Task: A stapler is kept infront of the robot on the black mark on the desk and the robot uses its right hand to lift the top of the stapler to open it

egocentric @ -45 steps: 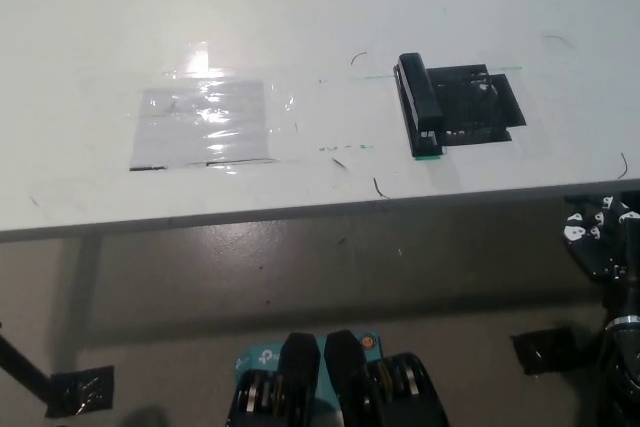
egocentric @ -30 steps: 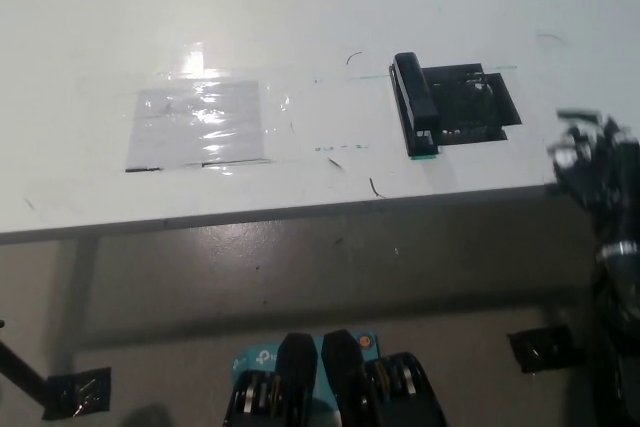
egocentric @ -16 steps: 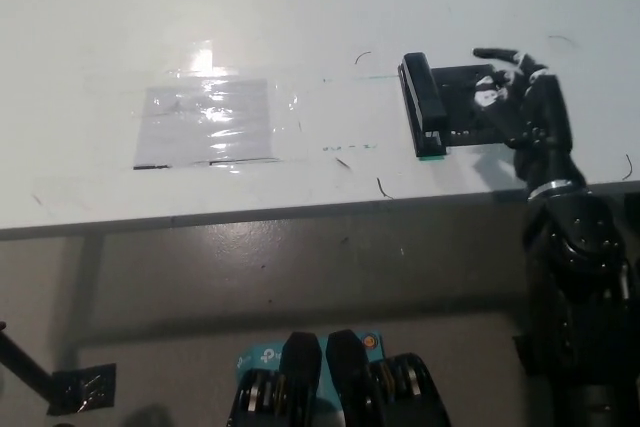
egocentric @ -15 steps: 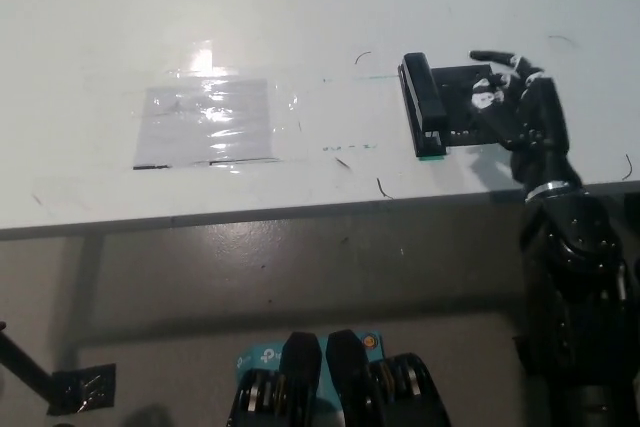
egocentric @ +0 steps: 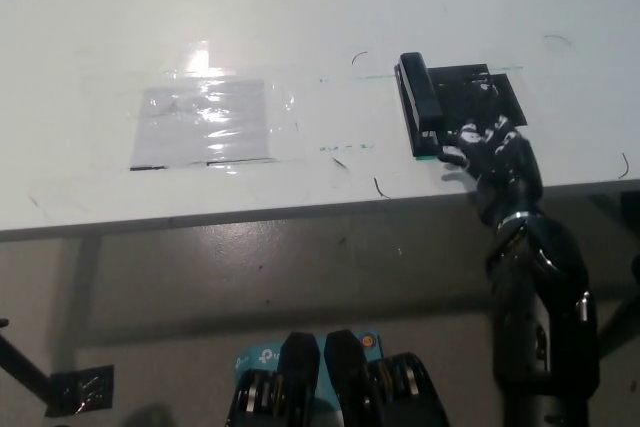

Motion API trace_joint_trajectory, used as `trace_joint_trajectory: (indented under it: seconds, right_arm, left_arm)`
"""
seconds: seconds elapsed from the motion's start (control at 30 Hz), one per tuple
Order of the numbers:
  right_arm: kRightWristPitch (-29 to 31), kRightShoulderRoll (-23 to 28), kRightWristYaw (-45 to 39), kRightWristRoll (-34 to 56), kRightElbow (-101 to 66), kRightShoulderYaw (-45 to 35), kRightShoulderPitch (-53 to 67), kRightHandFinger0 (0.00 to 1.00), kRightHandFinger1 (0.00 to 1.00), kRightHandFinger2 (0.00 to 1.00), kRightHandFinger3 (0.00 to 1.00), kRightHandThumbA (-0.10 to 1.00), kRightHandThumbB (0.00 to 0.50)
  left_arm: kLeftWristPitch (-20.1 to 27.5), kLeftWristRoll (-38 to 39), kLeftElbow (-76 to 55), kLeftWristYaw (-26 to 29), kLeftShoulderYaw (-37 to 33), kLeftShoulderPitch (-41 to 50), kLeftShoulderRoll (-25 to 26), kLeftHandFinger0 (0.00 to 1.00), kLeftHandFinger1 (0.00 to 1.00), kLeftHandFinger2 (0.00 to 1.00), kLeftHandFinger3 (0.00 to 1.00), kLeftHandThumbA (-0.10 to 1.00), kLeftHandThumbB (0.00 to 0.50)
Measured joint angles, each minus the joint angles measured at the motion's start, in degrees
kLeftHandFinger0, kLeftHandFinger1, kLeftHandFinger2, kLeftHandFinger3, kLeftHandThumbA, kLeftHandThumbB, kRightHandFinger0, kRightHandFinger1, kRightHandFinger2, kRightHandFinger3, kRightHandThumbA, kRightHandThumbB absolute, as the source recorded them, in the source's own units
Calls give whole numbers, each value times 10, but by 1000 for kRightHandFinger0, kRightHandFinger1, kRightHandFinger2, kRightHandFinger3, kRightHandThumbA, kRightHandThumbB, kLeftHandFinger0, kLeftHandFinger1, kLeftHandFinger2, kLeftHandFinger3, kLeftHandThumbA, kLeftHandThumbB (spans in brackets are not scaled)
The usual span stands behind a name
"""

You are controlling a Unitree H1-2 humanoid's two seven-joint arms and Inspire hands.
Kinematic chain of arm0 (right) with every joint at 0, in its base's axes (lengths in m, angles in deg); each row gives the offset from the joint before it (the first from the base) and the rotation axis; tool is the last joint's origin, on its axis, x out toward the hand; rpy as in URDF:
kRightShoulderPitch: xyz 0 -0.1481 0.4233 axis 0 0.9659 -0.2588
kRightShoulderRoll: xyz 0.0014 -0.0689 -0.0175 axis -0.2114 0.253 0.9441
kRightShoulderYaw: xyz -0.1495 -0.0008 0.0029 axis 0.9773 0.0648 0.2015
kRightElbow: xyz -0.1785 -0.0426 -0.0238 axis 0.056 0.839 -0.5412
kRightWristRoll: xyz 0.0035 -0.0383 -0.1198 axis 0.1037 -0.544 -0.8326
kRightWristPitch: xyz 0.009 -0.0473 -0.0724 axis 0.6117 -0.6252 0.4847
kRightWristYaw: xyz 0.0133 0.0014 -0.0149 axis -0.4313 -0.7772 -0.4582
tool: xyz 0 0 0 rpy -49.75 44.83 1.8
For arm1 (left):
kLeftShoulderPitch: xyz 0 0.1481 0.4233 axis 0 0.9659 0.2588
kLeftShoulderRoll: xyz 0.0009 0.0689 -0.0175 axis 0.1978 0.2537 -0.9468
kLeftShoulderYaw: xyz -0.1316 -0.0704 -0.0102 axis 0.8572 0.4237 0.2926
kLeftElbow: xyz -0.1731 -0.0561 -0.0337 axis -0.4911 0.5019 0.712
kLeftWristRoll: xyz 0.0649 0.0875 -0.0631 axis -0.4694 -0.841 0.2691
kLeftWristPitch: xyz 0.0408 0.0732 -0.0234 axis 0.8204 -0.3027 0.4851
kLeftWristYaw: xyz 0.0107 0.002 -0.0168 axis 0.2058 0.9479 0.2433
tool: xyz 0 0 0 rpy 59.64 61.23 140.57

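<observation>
A white table (egocentric: 300, 7) fills the upper part of the head view, its front edge running across the middle. On it, at right, a black stapler (egocentric: 419, 104) lies closed along the left side of a black tape mark (egocentric: 480, 97). At left, a glossy clear sheet (egocentric: 203, 123) is taped flat. Small dark scribbles (egocentric: 378, 187) and faint green lines (egocentric: 345, 147) dot the surface between them.

- A lab or test bench: plain white desk (egocentric: 300, 7) filling the upper frame, scribbled with pen marks.
- Taped clear sheet (egocentric: 205, 124) left of centre; black tape mark (egocentric: 495, 97) upper right.
</observation>
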Motion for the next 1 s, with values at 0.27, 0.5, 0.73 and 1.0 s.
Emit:
trace_joint_trajectory:
  seconds: [0.27,0.5,0.73,1.0]
  right_arm:
    - [-4,-25,44,40,19,-42,-16,483,588,765,961,284,0]
    - [-4,-48,76,51,33,-53,-33,439,595,766,953,288,0]
    - [3,-54,98,60,65,-60,-51,511,633,780,963,299,0]
    - [24,-54,118,66,107,-68,-78,591,663,793,1000,405,0]
  left_arm:
    - [0,0,0,1,0,0,-1,212,212,413,699,241,0]
    - [0,0,-1,2,0,0,-2,221,229,447,735,252,0]
    - [0,1,-1,2,0,0,-2,213,214,430,708,268,0]
    - [0,1,-2,2,0,0,-3,205,206,416,681,280,0]
